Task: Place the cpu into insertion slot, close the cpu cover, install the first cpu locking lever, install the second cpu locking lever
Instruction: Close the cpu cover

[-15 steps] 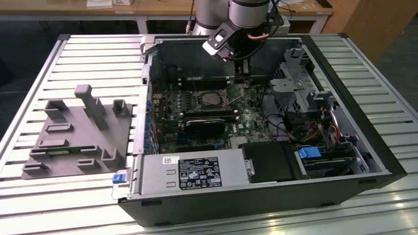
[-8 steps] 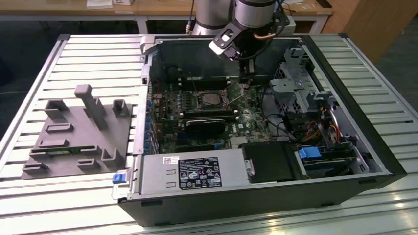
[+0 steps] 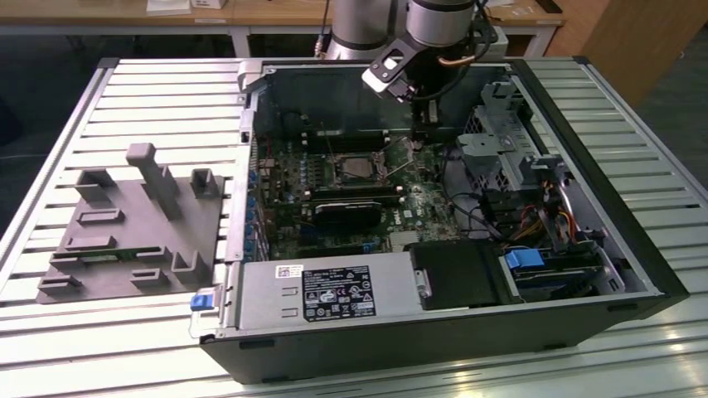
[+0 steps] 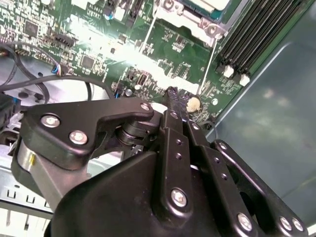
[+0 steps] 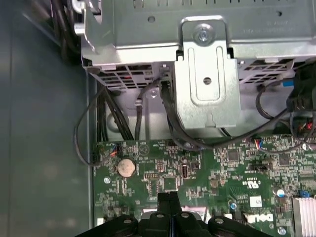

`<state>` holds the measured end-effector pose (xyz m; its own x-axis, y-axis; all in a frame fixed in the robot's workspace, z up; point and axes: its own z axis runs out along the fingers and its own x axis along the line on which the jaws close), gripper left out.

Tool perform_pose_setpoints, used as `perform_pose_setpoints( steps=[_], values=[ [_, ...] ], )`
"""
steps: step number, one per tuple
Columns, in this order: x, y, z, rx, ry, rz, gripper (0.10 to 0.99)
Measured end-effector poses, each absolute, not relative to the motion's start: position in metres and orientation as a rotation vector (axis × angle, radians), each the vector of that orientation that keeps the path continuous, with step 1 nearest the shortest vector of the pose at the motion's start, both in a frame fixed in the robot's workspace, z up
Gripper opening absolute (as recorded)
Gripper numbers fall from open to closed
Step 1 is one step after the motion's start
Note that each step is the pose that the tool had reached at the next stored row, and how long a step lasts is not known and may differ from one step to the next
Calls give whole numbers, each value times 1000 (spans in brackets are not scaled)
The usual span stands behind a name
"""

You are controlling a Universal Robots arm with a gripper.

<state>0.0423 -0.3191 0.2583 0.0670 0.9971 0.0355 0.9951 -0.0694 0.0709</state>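
An open computer case [image 3: 619, 274] lies on its side on a slatted table [image 3: 133, 99]. The gripper [image 3: 419, 143] reaches down into it, its two black fingers [image 4: 170, 128] pressed flat together with no gap between them and nothing seen held. In both wrist views the fingertips [image 5: 170, 198] hover close over the green motherboard [image 5: 222, 173].

The cpu [image 3: 356, 168] sits in the insertion slot [image 3: 332, 170], near the gripper toward the exterior view's left, with the silver cpu cover [image 4: 185, 19] framing it. In the second wrist view a thin wire locking lever [image 4: 209, 61] runs from the socket's corner down to just beside the fingertips; whether they touch cannot be told.

Room is tight. The black memory slots [image 4: 256, 34] and the grey case wall [image 4: 276, 128] close in on one side of the tool. On the other side are the metal drive cage [image 5: 205, 74] and loose black cables [image 5: 98, 123]. A coin battery [image 5: 126, 168] lies near the tips.
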Motion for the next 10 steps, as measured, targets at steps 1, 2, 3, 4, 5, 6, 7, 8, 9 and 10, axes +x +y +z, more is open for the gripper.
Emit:
perform_pose_setpoints(
  steps=[1,2,3,4,5,6,7,8,9,10],
  values=[
    [44,-319,258,2274,2124,116,106],
    [45,-319,258,2274,2124,116,106],
    [46,-318,258,2274,2124,116,106],
    [47,-318,257,2274,2124,116,106],
    [48,-318,257,2274,2124,115,106],
    [48,-318,256,2274,2124,115,106],
    [49,-318,255,2274,2124,115,106],
    [49,-318,255,2275,2124,115,106],
    [50,-318,254,2275,2124,115,106],
    [50,-318,253,2275,2124,114,106]
  ],
)
